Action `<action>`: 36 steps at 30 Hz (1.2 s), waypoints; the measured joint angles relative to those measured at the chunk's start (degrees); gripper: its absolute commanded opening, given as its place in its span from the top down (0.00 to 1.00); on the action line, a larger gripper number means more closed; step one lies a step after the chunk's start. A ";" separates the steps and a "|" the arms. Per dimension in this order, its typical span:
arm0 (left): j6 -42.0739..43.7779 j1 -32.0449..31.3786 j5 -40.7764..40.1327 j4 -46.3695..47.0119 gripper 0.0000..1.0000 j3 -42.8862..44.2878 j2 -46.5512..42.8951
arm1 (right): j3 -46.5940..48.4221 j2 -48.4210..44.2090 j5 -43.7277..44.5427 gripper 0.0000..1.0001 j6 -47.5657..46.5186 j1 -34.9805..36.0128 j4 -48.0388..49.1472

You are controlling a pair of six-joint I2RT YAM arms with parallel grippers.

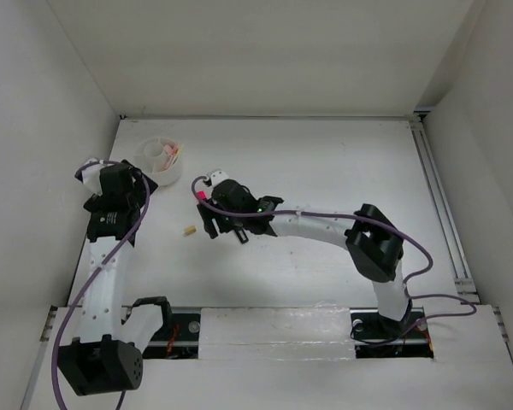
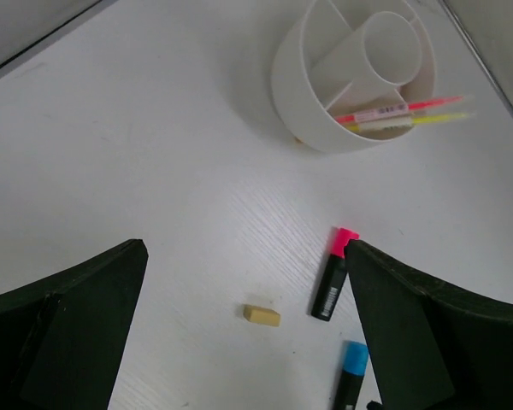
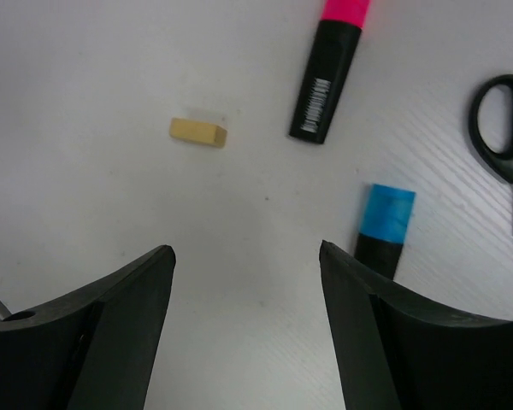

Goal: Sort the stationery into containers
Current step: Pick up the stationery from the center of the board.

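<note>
The round white tub (image 1: 158, 162) stands at the far left; it also shows in the left wrist view (image 2: 295, 85), with the pink and yellow pencils (image 2: 402, 113) lying in one compartment. On the table lie the beige eraser (image 2: 262, 315), the pink-and-black highlighter (image 2: 332, 278) and the blue-and-black highlighter (image 2: 350, 380). My left gripper (image 2: 246, 248) is open and empty, held above them. My right gripper (image 3: 246, 249) is open and empty over bare table, with the blue highlighter (image 3: 385, 224) beside its right finger, the eraser (image 3: 198, 131) and pink highlighter (image 3: 329, 73) beyond, and the black-handled scissors (image 3: 503, 128) at the right.
In the top view my right gripper (image 1: 224, 224) covers the blue highlighter and the scissors; the eraser (image 1: 188, 230) lies just left of it. A small white piece (image 1: 209, 179) sits behind the right wrist. White walls enclose the table on three sides.
</note>
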 measured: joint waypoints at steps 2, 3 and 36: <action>-1.70 0.00 -2.80 -1.57 0.00 0.13 -0.44 | 2.69 2.82 -0.26 0.26 0.68 0.70 0.70; -2.34 0.00 -3.93 -2.10 0.00 0.13 -0.98 | 4.31 4.39 -0.28 0.26 1.18 1.07 0.74; -3.21 0.02 -4.15 -1.14 0.00 0.13 -10.19 | 35.67 30.64 7.34 0.55 5.95 4.28 -10.34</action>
